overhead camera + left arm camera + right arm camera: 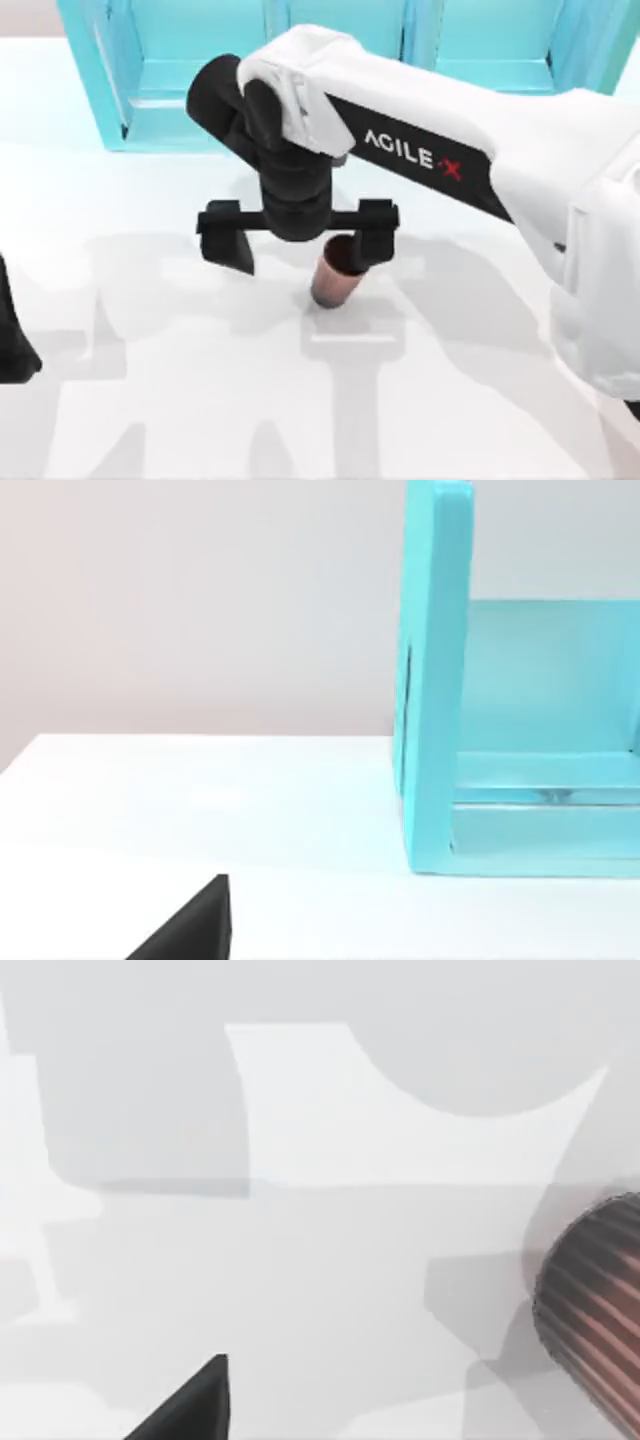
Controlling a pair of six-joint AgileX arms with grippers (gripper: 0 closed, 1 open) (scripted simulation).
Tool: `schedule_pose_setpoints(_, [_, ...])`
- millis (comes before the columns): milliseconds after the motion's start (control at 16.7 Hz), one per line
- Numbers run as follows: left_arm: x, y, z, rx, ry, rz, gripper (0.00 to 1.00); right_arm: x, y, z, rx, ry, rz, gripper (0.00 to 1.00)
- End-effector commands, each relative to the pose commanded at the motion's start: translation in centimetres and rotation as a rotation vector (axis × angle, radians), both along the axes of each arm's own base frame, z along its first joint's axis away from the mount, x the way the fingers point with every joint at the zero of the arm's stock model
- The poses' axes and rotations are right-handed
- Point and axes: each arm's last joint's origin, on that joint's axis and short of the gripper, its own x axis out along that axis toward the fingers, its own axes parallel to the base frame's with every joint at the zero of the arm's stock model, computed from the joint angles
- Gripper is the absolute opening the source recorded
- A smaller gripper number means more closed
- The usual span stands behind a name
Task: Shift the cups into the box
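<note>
Copper-ribbed and upright, one cup (333, 280) is standing mid-tabletop (150, 400) in the top view, and I am hanging my right hand (300, 243) over it, fingers spread wide, one finger (372, 235) touching the rim. I should be centring before closing. My left hand (12, 340) is idling at the left edge.

From the left wrist, I am facing the turquoise shelf unit (440, 680).

From the right wrist, the cup's ribbed side (595, 1300) is sitting off-centre.
</note>
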Motion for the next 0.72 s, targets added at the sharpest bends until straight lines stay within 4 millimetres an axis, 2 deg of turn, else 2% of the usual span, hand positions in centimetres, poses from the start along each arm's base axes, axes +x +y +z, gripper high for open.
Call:
schedule_pose_setpoints(120, [0.0,0.0,0.0,0.0,0.0,0.0,1.0,-0.06,-0.1,-0.73,0.002,-0.002,0.0,1.0])
schedule_pose_setpoints(360, [0.0,0.0,0.0,0.0,0.0,0.0,1.0,-0.07,-0.11,-0.82,0.002,-0.002,0.0,1.0])
schedule_pose_setpoints(720, [0.0,0.0,0.0,0.0,0.0,0.0,1.0,-0.07,-0.11,-0.82,0.002,-0.002,0.0,0.55])
